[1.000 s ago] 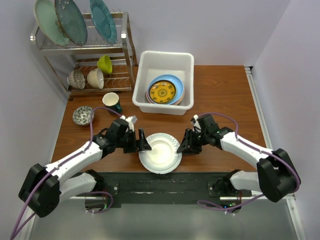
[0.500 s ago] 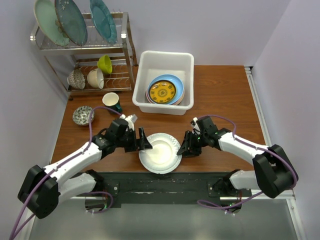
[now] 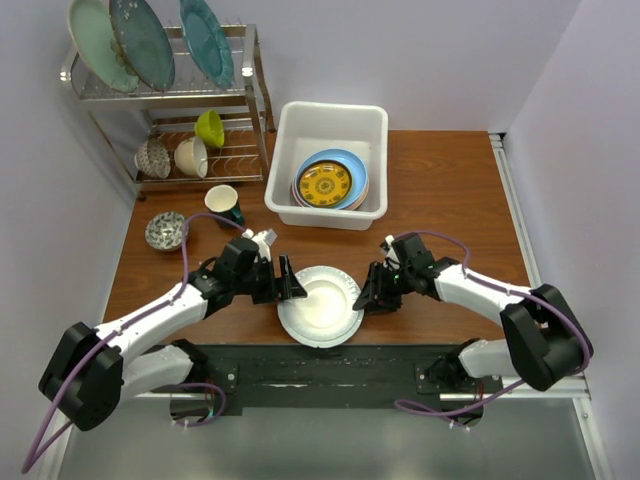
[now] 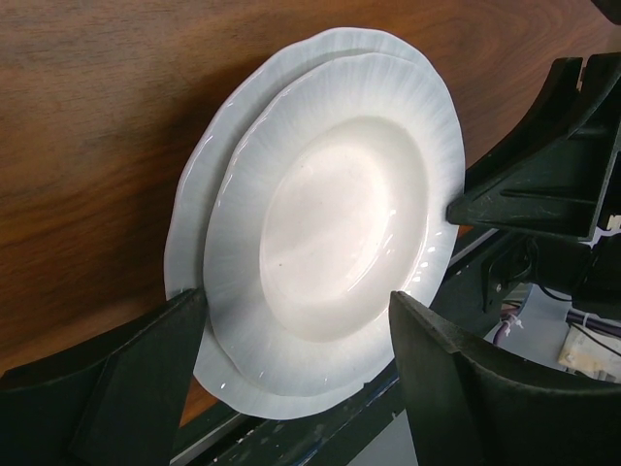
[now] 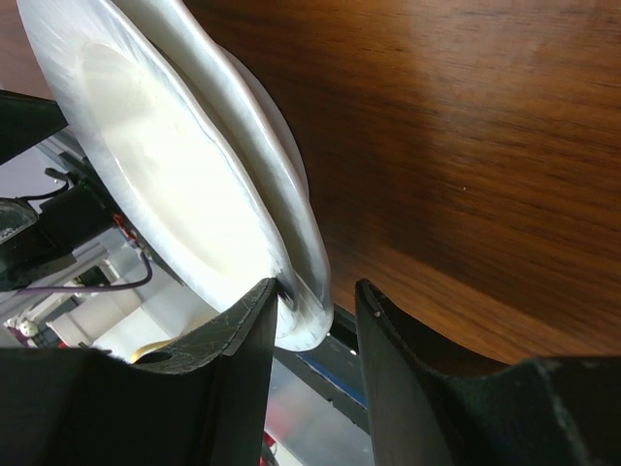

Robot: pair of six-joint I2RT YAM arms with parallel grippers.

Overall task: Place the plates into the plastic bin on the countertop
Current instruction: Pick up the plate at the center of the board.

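Your counter (image 3: 440, 190) is reddish-brown wood grain, shut in by pale lilac walls (image 3: 420, 50) behind and on both sides. A black rail (image 3: 330, 375) runs along its near edge.

Two white fluted plates (image 3: 320, 305) lie stacked at that near edge, the upper one offset on the lower.

Your left tool (image 3: 290, 283) is spread wide, with the stack's left rim between its fingers. Your right tool (image 3: 368, 292) straddles the right rim. One of its fingers (image 5: 233, 369) lies against the upper plate and a dark sliver shows beside the other, so you cannot tell whether it pinches.

The plastic bin (image 3: 322, 217) stands at the back centre of the counter, well apart from the stack, with a blue plate (image 3: 350, 165) and a gold plate (image 3: 324, 183) inside. A wire rack (image 3: 170, 100) stands at the back left.
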